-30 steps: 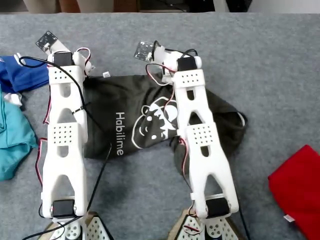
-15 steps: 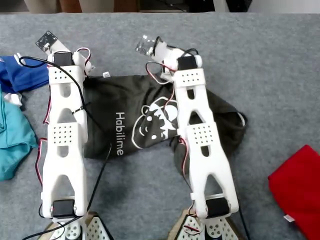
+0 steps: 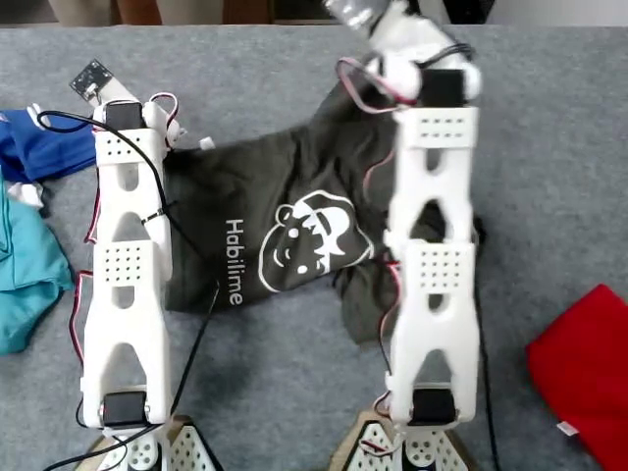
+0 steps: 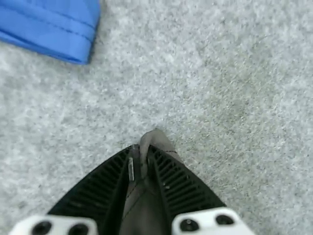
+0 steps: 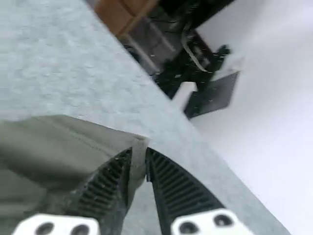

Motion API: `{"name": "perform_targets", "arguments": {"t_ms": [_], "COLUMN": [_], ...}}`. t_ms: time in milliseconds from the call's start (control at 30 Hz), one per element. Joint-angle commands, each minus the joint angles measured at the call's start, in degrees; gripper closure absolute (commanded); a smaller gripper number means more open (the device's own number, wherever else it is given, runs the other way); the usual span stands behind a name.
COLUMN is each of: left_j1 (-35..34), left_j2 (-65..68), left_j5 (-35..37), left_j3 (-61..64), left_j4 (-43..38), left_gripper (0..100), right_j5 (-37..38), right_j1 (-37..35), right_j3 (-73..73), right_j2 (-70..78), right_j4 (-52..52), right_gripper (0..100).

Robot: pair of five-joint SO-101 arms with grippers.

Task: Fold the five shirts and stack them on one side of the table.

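A dark shirt [image 3: 294, 231] with a white bear print lies spread between the two arms in the high view. My left gripper [image 4: 143, 155] is shut on a small fold of the shirt's corner, low on the grey table near the far left of the shirt [image 3: 169, 134]. My right gripper [image 5: 139, 161] is shut on the shirt's edge [image 5: 63, 147] and holds it lifted off the table at the far side [image 3: 365, 74]. The fabric rises in a peak toward it. A blue shirt [image 3: 39, 147], a teal shirt [image 3: 25, 265] and a red shirt [image 3: 584, 363] lie crumpled at the sides.
The blue shirt [image 4: 49, 24] lies close to my left gripper. Grey felt covers the table [image 3: 549, 128]. Furniture and dark clutter [image 5: 186, 54] stand beyond the far table edge. Open table lies at the far right and in front between the arm bases.
My right arm has risen and swung toward the far right, lifting the shirt's far corner off the table. The left arm has stayed put.
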Motion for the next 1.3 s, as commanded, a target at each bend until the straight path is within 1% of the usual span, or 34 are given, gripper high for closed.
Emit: {"name": "perform_targets", "arguments": {"t_ms": [0,167,300,367,500,600,733,800,933,1033,1133,1267], "left_j1": [0.18,0.18,0.26,-0.18,0.18,2.37,5.89,6.24,6.42,7.03,7.12,7.56], "left_j2": [-0.92,-0.92,-3.47,-9.36,-26.42,-36.53,-42.15,-45.05,-52.62,-59.74,-69.23,-83.91], "left_j5": [-0.44,-0.44,-0.44,-0.44,-0.62,-4.13,-8.18,-11.08,-16.53,-18.29,-18.29,-18.37], "left_j3": [-2.46,-2.73,-2.90,-2.90,-2.90,-2.37,-2.46,-2.37,-2.37,-2.11,2.29,13.36], "left_j4": [-0.35,0.26,1.05,2.37,10.37,11.16,12.84,12.92,12.92,13.01,13.01,13.01], "left_gripper": [98,98,98,98,98,98,98,98,98,98,98,98], "right_j5": [-0.09,-0.26,-0.53,-0.97,-6.33,-9.85,-12.66,-13.89,-15.91,-16.00,-16.26,-16.26], "right_j1": [2.59,3.30,3.12,2.68,1.36,1.10,1.54,2.15,6.29,7.87,10.42,12.26], "right_j3": [-2.24,-2.51,-2.51,-2.51,-2.51,-2.24,-2.51,-1.98,-1.98,-1.98,-2.33,-1.98], "right_j2": [-7.43,-10.07,-14.02,-16.48,-24.92,-32.57,-42.59,-48.13,-57.63,-62.37,-65.27,-68.09], "right_j4": [1.58,6.07,12.04,14.51,17.49,18.64,21.19,21.45,21.01,21.01,19.16,14.68], "right_gripper": [99.3,99.4,99.4,99.4,99.4,99.4,99.4,99.4,99.4,99.4,99.4,99.3]}}
